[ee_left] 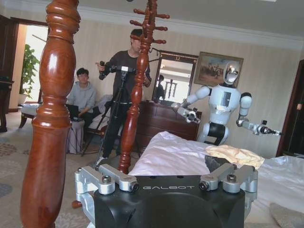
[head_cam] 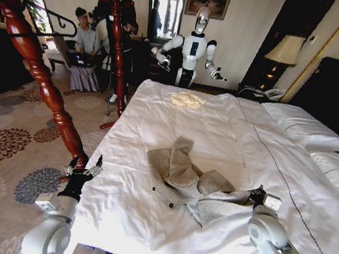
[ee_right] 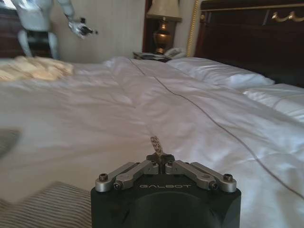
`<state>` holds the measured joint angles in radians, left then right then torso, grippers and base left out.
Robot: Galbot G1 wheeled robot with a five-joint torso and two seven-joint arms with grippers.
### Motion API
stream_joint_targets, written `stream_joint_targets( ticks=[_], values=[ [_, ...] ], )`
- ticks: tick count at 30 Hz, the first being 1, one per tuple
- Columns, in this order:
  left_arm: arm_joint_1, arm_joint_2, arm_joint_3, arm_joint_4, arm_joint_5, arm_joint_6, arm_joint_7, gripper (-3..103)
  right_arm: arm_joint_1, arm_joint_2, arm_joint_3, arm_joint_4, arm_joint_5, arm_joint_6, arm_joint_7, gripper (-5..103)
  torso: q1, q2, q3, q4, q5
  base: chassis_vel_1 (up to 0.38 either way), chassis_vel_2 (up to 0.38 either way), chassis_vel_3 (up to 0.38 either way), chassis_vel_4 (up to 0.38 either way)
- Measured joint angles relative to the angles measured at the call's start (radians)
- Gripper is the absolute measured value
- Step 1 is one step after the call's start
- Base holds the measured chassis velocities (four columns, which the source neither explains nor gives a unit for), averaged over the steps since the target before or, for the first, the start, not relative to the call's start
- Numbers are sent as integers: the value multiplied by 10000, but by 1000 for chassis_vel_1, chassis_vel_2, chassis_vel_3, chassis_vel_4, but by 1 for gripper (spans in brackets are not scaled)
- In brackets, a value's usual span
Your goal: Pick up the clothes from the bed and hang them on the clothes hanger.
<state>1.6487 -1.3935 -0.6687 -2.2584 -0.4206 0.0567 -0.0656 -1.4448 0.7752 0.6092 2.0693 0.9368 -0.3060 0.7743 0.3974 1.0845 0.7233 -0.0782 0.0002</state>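
Item 1: grey ribbed cardigan (head_cam: 190,182), crumpled mid-bed (head_cam: 141,225).
Right gripper (head_cam: 256,195) clenched on a thin pinch of its edge; left gripper (head_cam: 83,168) spread, empty, bedside. Risk: knit slips free when lifted.

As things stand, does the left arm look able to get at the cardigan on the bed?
Probably yes. The left gripper hangs open beside the bed edge, by a wooden post, with bare duvet between it and the cardigan. The right gripper is already shut on the cardigan's far side.
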Motion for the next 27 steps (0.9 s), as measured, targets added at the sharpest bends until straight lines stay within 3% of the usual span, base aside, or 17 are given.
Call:
stream_joint_targets(
  ticks=[3, 4, 9, 10, 14, 19, 24, 27],
  values=[
    [-124, 310, 31, -28, -743, -33, 64, 100, 210, -181, 331, 911, 1047, 1203, -1430, 1, -1, 0, 0, 2, -1, 0, 0, 0, 0],
    [-124, 310, 31, -28, -743, -33, 64, 100, 210, -181, 331, 911, 1047, 1203, -1430, 1, -1, 0, 0, 2, -1, 0, 0, 0, 0],
    [-513, 969, 598, -17, -2594, -380, 635, 100, 779, -803, 726, 1315, 1939, 3119, -3804, 1, -1, 0, 0, 2, 1, 0, 0, 0, 0],
    [-513, 969, 598, -17, -2594, -380, 635, 100, 779, -803, 726, 1315, 1939, 3119, -3804, 1, -1, 0, 0, 2, 1, 0, 0, 0, 0],
    [-1036, 1656, 1453, 482, -3373, -651, 1065, 100, 1359, -1398, 1193, 1705, 3466, 3954, -5050, 1, -1, 0, 0, 1, -2, 0, 0, 0, 0],
    [-1651, 1959, 2442, 1323, -3134, -783, 1245, 100, 2010, -1807, 1351, 1840, 4163, 4324, -5558, 1, 0, 0, 1, 2, -2, 0, 0, 0, 0],
    [-2560, 1988, 4313, 2720, -1446, -1138, 1627, 100, 2296, -2166, 1398, 2039, 4460, 4488, -5919, 1, 0, 0, 1, 0, -1, 0, 0, 0, 0],
    [-2838, 2071, 4922, 3187, -715, -1277, 1770, 100, 2169, -2204, 1340, 2056, 4266, 4485, -5989, 1, 0, -1, 0, 0, -2, 0, 0, 0, 0]
  ],
)
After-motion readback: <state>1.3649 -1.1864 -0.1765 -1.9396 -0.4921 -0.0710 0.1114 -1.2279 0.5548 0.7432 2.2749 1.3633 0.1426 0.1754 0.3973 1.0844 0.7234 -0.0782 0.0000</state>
